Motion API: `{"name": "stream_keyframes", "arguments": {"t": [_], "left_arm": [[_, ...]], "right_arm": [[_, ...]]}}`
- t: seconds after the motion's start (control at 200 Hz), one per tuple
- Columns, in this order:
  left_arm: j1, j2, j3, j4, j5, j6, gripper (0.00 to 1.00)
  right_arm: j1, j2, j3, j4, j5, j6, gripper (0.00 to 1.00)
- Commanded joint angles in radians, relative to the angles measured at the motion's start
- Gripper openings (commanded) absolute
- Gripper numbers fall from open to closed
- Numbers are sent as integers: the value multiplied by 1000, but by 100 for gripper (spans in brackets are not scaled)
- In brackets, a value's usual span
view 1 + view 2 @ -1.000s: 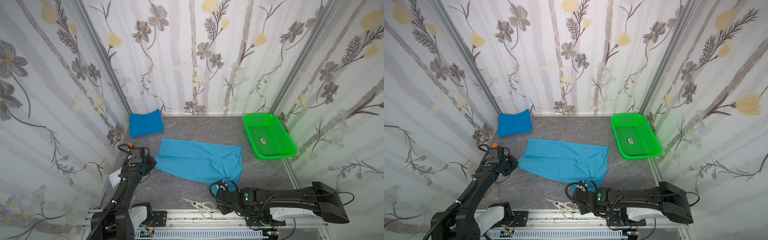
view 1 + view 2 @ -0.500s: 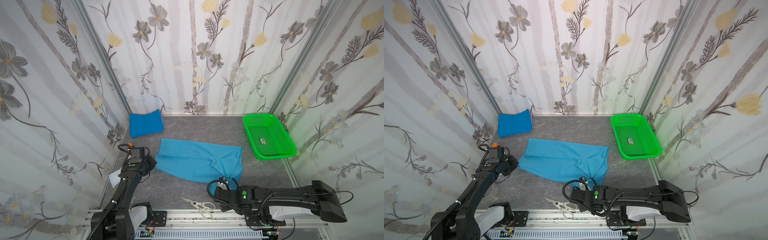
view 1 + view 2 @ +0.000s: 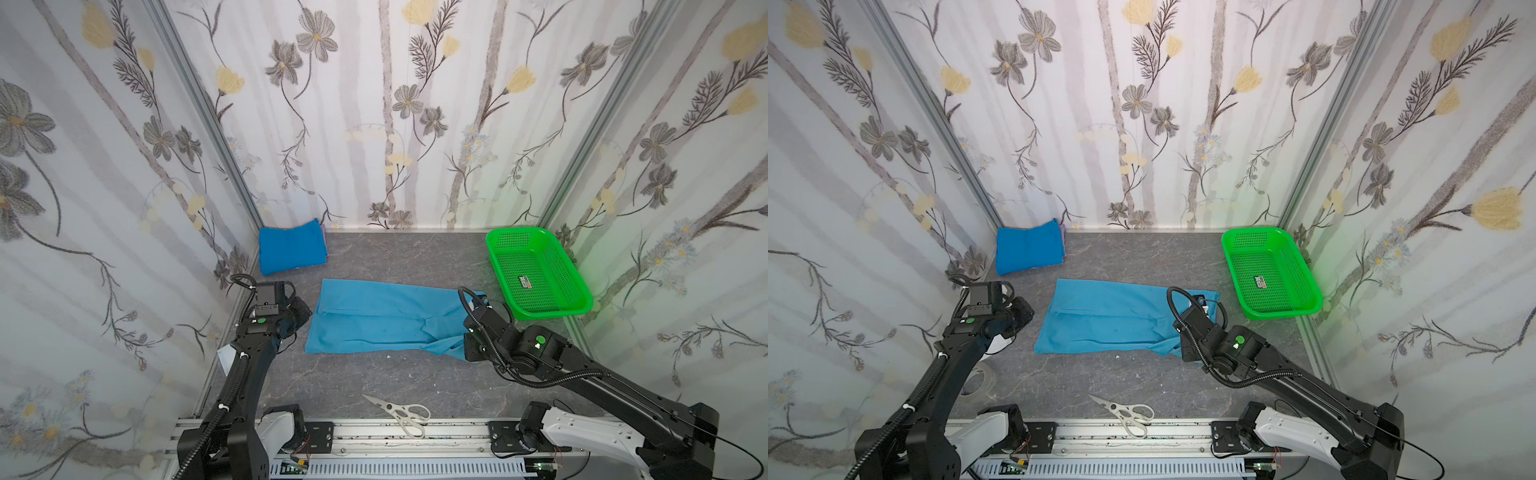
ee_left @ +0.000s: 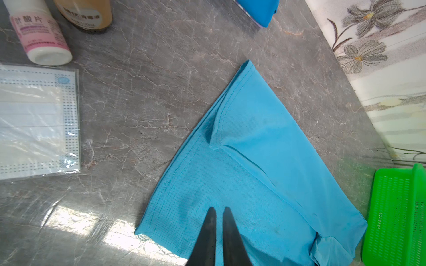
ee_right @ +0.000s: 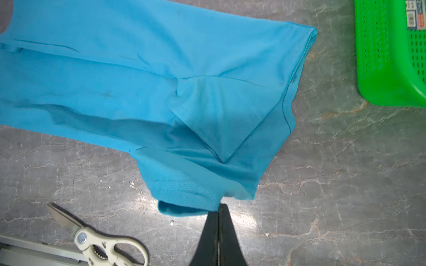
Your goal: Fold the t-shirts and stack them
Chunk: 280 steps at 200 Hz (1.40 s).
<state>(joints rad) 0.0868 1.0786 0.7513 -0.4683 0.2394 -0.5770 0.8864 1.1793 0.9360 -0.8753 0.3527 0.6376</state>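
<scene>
Right now the light blue t-shirt [image 3: 374, 320] lies in the middle of the grey worktop [image 3: 374, 374] in both top views. It is folded into a long strip that runs from left to right. The right fingers [image 5: 209, 237] are pressed tight together and pinch the near right corner of this shirt. The cloth there is pulled up a little, with a dark shadow under it. The left fingers [image 4: 207, 239] are almost touching each other, with only a thin slit between them, and they hold nothing. They hang near the left end of the same shirt. The dark blue t-shirt [image 3: 291, 249] sits folded in a small square at the back left corner, apart from the light one. A green basket [image 3: 552, 311] stands at the right, near the light shirt's right end. White scissors [image 3: 399, 411] lie at the bottom middle.
</scene>
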Motion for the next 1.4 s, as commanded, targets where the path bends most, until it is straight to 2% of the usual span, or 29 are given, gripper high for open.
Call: {"name": "stream_keyframes", "arguments": {"t": [0.0, 0.04, 0.105, 0.2, 0.365, 0.475, 0.744, 0.884, 1.094, 1.274, 1.394], "left_arm": [[0, 13, 18, -13, 28, 17, 12], [1, 16, 9, -29, 23, 10, 17], [1, 20, -30, -32, 25, -16, 31], [0, 15, -117, 5, 43, -74, 38], [0, 12, -219, 46, 36, -121, 38], [0, 35, -244, 65, 4, -119, 32], [1, 113, -255, 92, -77, -113, 30], [1, 121, -256, 73, -97, -128, 30], [0, 101, -249, 24, -128, -141, 26], [1, -20, -273, -36, -172, -167, 33], [1, -4, -282, -12, -150, -161, 36]], "right_arm": [[-21, 37, 27, 57, 6, -99, 0], [-24, 50, 24, 73, -3, -106, 0], [-29, 66, 10, 96, -20, -117, 0], [-33, 85, -3, 130, -45, -129, 0], [-33, 104, -26, 179, -67, -135, 0], [-33, 105, -50, 208, -80, -136, 0], [-39, 89, -85, 228, -92, -137, 0], [-49, 82, -95, 233, -98, -141, 0], [-62, 84, -100, 249, -107, -156, 0], [-64, 83, -112, 259, -118, -159, 0], [-67, 82, -112, 263, -120, -162, 0]]}}
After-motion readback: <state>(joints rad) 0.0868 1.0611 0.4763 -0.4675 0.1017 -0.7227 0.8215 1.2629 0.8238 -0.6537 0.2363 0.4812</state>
